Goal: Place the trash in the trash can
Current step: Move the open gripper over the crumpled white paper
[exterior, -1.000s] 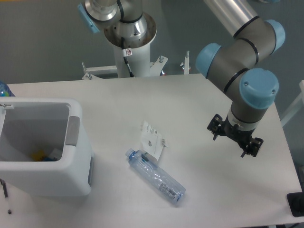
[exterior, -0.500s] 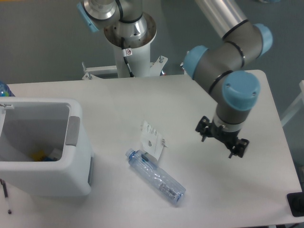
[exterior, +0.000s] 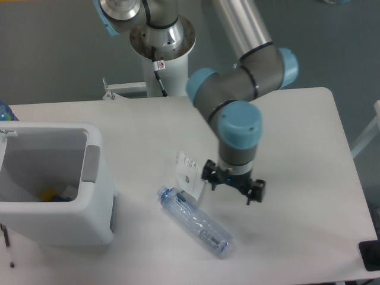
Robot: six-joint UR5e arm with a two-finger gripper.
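Observation:
A small flat white paper packet (exterior: 189, 174) of trash lies on the table near the middle. A clear plastic bottle (exterior: 194, 220) with a bluish cap lies on its side just in front of it, cap toward the left. The white boxy trash can (exterior: 56, 219) with a grey side panel stands at the left, with some items inside. My gripper (exterior: 233, 184) hangs just right of the packet and above the bottle's far end; its fingers are in view below the wrist, spread wide open. Nothing shows in its grasp.
The arm's base column (exterior: 161, 56) rises behind the table's far edge. A dark object (exterior: 370, 255) sits at the table's front right corner. A blue item (exterior: 5, 111) peeks in at the left edge behind the bin.
The arm has swung left across the table, carrying the gripper from the right side to just beside the packet. Packet, bottle and bin have not moved.

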